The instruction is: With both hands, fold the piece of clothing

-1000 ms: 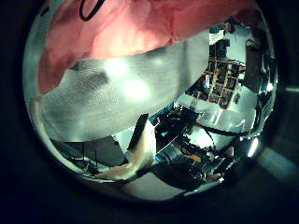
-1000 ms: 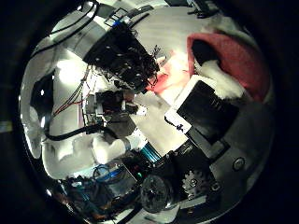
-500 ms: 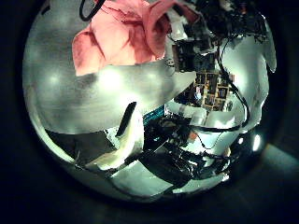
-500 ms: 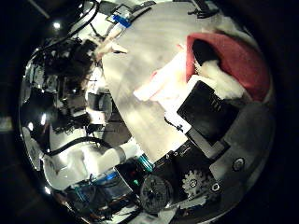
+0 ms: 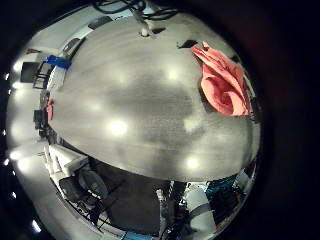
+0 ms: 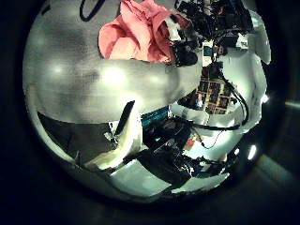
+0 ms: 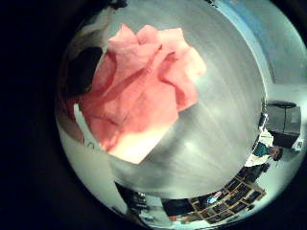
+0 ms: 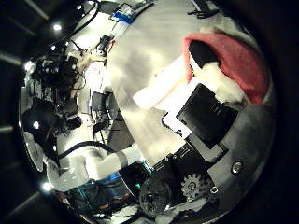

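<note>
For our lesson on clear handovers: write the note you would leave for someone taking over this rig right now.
Left hand: off the piece of clothing, up over bare table; grip cannot be read.
Right hand: at the clothing's edge, close over it; grip cannot be read either.
Clothing: one crumpled heap near the table's edge, with no neat fold showing.
Done: nothing that shows as a fold.
Left: bring the left hand to the clothing, probably flatten it, then fold it with both hands.
</note>
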You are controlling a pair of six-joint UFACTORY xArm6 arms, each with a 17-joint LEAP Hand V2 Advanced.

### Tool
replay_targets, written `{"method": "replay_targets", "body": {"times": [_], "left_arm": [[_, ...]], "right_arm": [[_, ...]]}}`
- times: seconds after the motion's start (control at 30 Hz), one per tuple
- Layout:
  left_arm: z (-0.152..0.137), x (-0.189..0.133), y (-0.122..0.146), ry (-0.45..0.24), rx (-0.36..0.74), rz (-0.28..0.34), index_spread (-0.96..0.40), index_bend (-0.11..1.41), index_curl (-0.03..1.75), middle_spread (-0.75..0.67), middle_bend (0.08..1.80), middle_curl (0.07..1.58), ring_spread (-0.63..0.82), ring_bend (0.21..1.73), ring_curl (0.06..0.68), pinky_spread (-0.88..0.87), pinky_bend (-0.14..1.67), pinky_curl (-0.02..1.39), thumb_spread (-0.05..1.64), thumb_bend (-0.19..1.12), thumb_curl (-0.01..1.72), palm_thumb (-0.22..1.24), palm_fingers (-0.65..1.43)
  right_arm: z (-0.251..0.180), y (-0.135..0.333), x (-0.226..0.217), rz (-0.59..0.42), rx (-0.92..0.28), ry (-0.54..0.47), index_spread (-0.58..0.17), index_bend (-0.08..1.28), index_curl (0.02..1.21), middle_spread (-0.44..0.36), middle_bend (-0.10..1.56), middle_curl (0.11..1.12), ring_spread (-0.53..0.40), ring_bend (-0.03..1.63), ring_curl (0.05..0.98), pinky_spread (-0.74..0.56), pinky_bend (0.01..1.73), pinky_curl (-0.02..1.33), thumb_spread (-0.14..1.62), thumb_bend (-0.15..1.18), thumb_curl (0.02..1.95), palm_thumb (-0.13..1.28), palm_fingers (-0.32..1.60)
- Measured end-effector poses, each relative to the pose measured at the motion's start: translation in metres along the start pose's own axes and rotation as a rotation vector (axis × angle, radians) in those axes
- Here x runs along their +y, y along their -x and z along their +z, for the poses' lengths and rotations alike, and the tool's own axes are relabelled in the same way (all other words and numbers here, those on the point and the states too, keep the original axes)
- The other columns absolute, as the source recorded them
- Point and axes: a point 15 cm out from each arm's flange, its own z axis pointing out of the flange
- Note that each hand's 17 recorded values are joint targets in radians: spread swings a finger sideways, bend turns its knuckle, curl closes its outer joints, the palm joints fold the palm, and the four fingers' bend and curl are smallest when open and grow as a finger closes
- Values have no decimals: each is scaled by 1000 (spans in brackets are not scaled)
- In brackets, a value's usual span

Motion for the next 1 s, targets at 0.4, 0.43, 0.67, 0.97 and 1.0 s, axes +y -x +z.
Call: {"method": "replay_targets", "body": {"times": [0.4, 0.43, 0.67, 0.97, 1.0], "left_arm": [[0, 8, 3, 7, -6, -13, 54, 190, 394, 243, 180, 297, 510, 416, 218, 534, 193, 292, 1150, -20, 335, 372, 92], [1, 9, 3, 11, -4, -14, 55, 190, 394, 243, 180, 297, 510, 416, 217, 534, 192, 292, 1150, -20, 335, 372, 92], [2, 13, 1, 9, -5, -9, 56, 191, 397, 242, 180, 296, 511, 415, 215, 534, 190, 291, 1156, -19, 336, 374, 93], [-16, 14, -7, -10, -18, 5, 56, 190, 398, 241, 180, 298, 511, 413, 213, 534, 191, 290, 1158, -20, 336, 374, 96], [-19, 14, -9, -10, -19, 10, 56, 190, 398, 241, 180, 298, 511, 413, 213, 534, 191, 289, 1158, -20, 336, 374, 96]], "right_arm": [[-12, -9, 2, -87, -10, -17, -449, 322, 544, -184, 539, 532, -234, 912, 554, -217, 809, 856, 1080, -20, 792, 858, -51], [-17, -9, 2, -91, -8, -25, -457, 309, 525, -182, 505, 511, -213, 844, 521, -164, 773, 831, 1079, -19, 780, 860, -79], [-89, -16, 7, -97, 23, -142, -481, 182, 426, -168, 325, 414, -120, 663, 413, 105, 606, 693, 1061, -20, 725, 856, -21], [-183, -51, 67, -3, 54, -200, -479, 161, 355, -164, 279, 379, -70, 599, 355, 259, 534, 579, 1028, -16, 717, 916, 63], [-190, -56, 78, 14, 54, -193, -478, 165, 348, -161, 277, 377, -56, 588, 348, 281, 517, 562, 1023, -19, 715, 910, 69]]}}
